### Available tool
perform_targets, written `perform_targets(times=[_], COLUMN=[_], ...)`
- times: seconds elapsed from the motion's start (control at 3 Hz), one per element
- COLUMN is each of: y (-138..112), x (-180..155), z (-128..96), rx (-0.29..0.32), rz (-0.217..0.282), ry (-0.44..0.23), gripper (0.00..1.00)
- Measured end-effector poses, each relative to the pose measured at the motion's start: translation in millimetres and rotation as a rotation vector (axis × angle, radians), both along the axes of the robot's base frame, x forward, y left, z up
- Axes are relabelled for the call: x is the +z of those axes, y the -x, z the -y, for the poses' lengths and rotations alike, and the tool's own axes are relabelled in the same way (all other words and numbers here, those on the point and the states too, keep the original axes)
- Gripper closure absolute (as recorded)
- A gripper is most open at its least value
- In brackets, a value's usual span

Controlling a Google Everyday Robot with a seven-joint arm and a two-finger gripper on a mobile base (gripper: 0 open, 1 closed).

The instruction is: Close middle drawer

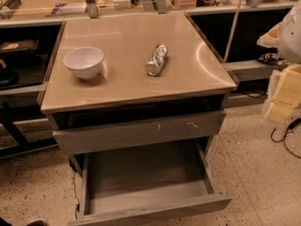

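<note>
Here, middle drawer (151, 209) stands open; hand (269, 38) far right.

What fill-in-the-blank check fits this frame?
1. The middle drawer stands ___, not shut.
2. The can lies on its ___ on the cabinet top.
3. The bowl beside it is ___ in colour.
4. The gripper is at the view's ___ edge, apart from the drawer.
Missing: open; side; white; right.
</note>
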State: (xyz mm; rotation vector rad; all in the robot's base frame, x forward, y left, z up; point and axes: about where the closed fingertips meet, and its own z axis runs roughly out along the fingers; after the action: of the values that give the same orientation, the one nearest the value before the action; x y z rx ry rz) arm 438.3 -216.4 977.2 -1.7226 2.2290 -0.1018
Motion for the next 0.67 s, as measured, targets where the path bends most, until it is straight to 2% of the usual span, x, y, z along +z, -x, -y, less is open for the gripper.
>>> perform_targets(times=[0.33,0.67], y=[0.0,0.0], x=[0.0,0.0], z=[0.0,0.0], rx=[0.000,0.000], rz=[0.000,0.000], ry=[0.000,0.000], gripper=[0.00,0.19])
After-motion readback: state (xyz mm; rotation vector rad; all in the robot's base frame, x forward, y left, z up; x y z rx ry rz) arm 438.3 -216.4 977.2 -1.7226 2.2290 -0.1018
